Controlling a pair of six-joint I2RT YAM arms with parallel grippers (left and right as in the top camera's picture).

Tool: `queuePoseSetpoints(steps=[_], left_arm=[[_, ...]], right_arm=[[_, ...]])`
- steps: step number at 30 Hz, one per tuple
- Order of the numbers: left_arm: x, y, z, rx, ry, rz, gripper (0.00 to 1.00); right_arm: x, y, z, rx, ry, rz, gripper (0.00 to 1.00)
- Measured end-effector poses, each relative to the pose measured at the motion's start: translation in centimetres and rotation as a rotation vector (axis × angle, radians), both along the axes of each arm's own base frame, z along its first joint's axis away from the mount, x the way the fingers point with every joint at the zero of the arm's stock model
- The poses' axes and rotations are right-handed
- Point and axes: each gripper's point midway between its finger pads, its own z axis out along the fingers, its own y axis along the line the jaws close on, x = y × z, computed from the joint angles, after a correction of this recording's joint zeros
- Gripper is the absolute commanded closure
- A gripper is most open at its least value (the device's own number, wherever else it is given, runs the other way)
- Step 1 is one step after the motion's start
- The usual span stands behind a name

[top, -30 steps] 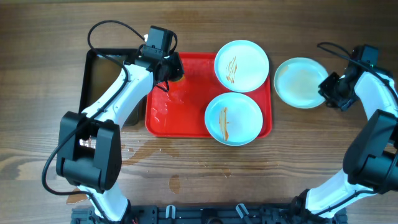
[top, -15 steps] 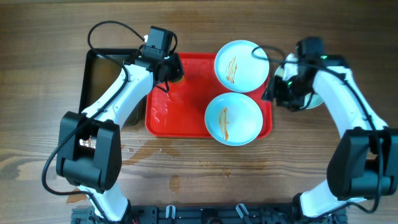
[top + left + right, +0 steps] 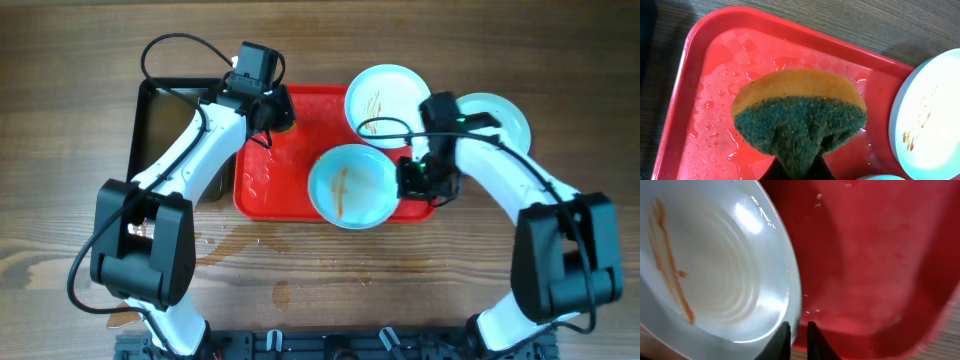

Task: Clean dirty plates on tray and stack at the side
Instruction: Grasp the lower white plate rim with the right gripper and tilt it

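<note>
Red tray [image 3: 275, 190] at mid-worktop [image 3: 80, 60]: the right gripper [image 3: 799, 327] pinches the near plate [image 3: 350, 187] while the left gripper [image 3: 278, 115] holds a sponge [image 3: 800, 115].

Done well, this step needs a shallow pinch on the lip and only a slight tilt, so the brown streak faces the sponge and drips land inside the tray (its floor is beaded with water). The right gripper is nearly closed, its fingers astride the near plate's right rim. The left gripper is clamped on the green-and-orange sponge above the tray's far-left corner. The far plate [image 3: 385, 95], also streaked, sits on the tray toward the far edge. A third plate [image 3: 500, 115] lies off the tray toward the right edge, partly hidden by the arm.
</note>
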Motion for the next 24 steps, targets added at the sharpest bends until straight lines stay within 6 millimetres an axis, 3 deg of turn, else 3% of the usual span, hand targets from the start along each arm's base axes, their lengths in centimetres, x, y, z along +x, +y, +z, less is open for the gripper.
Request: queuePoseSetpoints(steps=[4,10,12,15,20,22,24], left_arm=[[0.0,0.0,0.0,0.000,-0.001,0.000,0.96],[0.4,-0.1,0.2,-0.006,-0.019,0.000,0.96],[0.4,-0.1,0.2,-0.006,-0.018,0.000,0.96],[0.4,-0.1,0.2,-0.006,-0.017,0.000,0.95],[0.0,-0.6,1.1,-0.039,-0.018,-0.018,0.96],[-0.6,-1.5,2.2,-0.090,-0.016,-0.048,0.96],[-1.7,-1.8,2.1,-0.102,0.026,-0.078,0.96]], right_arm=[[0.1,1.7,-0.4,0.005,-0.017,0.023,0.91],[3.7,3.9,1.0,0.086,-0.112,-0.011,0.89],[4.4,5.2,1.2,0.108,-0.119,0.006,0.76],[4.1,6.8,1.1,0.105,-0.073,0.033,0.66],[4.7,5.7,1.4,0.061,-0.063,0.020,0.51],[5.0,4.9,1.4,0.039,-0.074,0.026,0.50],[5.0,4.7,1.1,0.029,-0.076,0.036,0.50]])
